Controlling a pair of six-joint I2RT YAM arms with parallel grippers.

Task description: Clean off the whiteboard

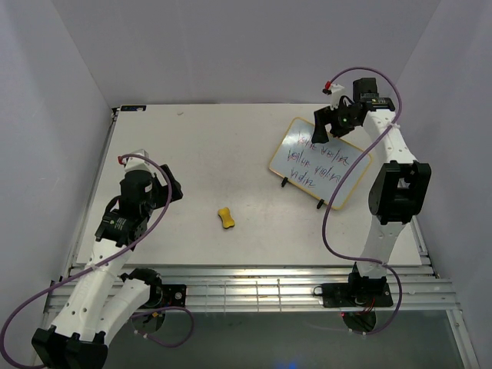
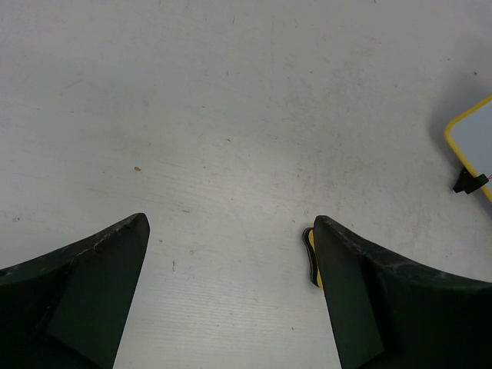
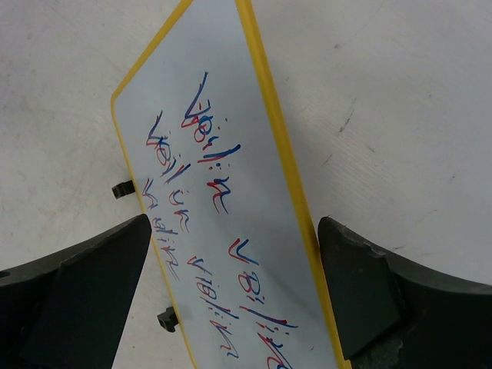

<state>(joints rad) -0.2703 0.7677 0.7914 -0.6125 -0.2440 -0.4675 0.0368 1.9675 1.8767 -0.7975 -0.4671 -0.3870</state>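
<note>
the whiteboard (image 1: 319, 163) rests on the table (image 1: 192, 146), bearing red and blue writing. right gripper (image 3: 233, 223) hovers over its far edge, jaws released wide. left gripper (image 2: 231, 223), likewise released, sits well left of the whiteboard, with a yellow eraser (image 1: 225, 218) between them.

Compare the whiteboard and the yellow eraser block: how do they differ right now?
Size: the whiteboard is far larger than the eraser block. Look: the whiteboard is white with a yellow frame and red-and-blue writing; the eraser block is yellow and unmarked. Place: the whiteboard sits far right, the eraser block mid-table. Shared: both show yellow and lie on the table.
</note>
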